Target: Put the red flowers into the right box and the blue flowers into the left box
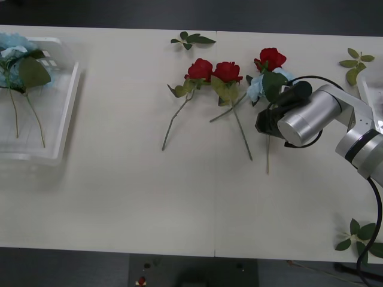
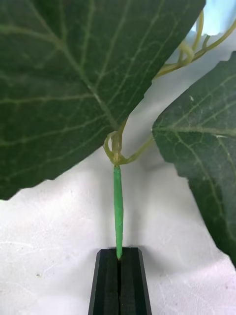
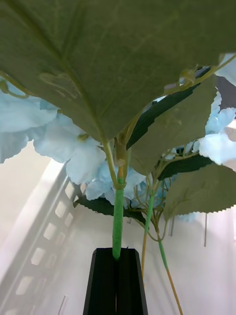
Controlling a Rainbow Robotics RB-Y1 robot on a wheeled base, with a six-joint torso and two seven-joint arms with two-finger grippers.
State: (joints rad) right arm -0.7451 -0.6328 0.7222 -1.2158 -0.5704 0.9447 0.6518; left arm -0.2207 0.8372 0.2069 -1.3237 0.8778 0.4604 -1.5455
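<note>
Front view first: three artificial red roses [image 1: 228, 72] with small tight heads and long thin green stems lay across the middle of the white table [image 1: 119, 197], two side by side and the third a bit farther right and back. Tucked right against that third rose was a pale-blue fluffy hydrangea cluster [image 1: 256, 87] with a big dark green leaf on top. The right gripper [image 1: 267, 122] sat right over that flower's thin stem, just below the leaf, with the silver arm running off to the right. The smooth rim of the white plastic tray-like box [image 1: 366, 89] peeked in at the right edge. Far left, the white slotted plastic basket [image 1: 67, 101] already had pale-blue hydrangea flowers [image 1: 15, 48] lying in it, stems pointing toward the robot. A few loose green leaf sprigs [image 1: 190, 40] were scattered near the table's edges.

Right wrist view — the black fingers [image 2: 105, 283] were pinched together on the green stem [image 2: 118, 211], which came up out of the closed tips to a fork where two big veined leaves spread out. White table underneath.

Left wrist view — same deal: the left gripper [image 3: 117, 256] had its black fingers clamped on a green stem [image 3: 118, 221], with a huge leaf overhead, fluffy blue petals behind, and the basket's slotted wall beside it.
</note>
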